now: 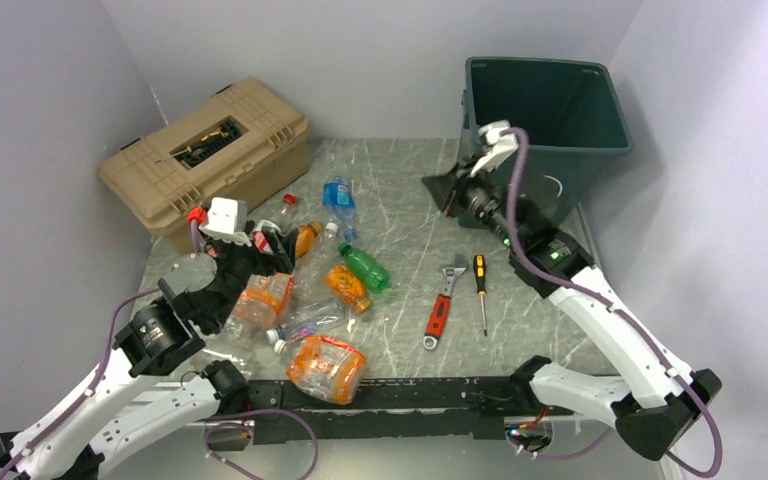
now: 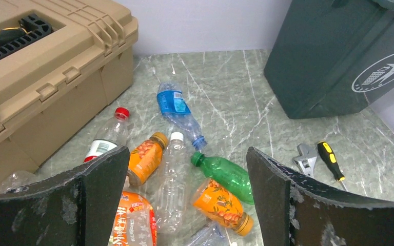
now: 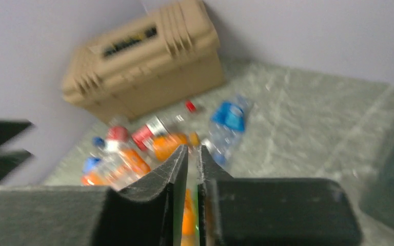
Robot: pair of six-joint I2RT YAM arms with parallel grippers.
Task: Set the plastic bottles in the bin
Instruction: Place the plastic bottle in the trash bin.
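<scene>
You have two grippers in view. Your left gripper (image 2: 187,154) hangs over the plastic bottles (image 1: 310,290), jaws spread wide with nothing between them. Your right gripper (image 3: 192,151) has its jaws slightly apart with nothing between them and sits just beside the left wall of the bin (image 1: 540,105). That one bin stands upright at the far right of the table (image 1: 400,180), well apart from the bottles.

The bottles lie in a loose pile left of centre, in front of one tan toolbox (image 1: 210,150). You can count at least nine:
- one green bottle (image 1: 365,268)
- one blue-labelled bottle (image 1: 338,197)
- one red-capped bottle (image 2: 107,141)
- one white-capped bottle (image 2: 172,179)
- one orange-capped bottle (image 2: 144,159)
- one second orange bottle (image 2: 220,202), just beside the green one
- one crushed orange-labelled bottle (image 1: 260,300)
- one large crushed orange bottle (image 1: 325,365) at the near edge
- one crushed clear bottle (image 1: 308,318)

Your left arm covers part of the pile, so you cannot tell the full total.

Right of the pile lie one wrench (image 1: 440,305) and one screwdriver (image 1: 481,290), side by side, not touching
</scene>
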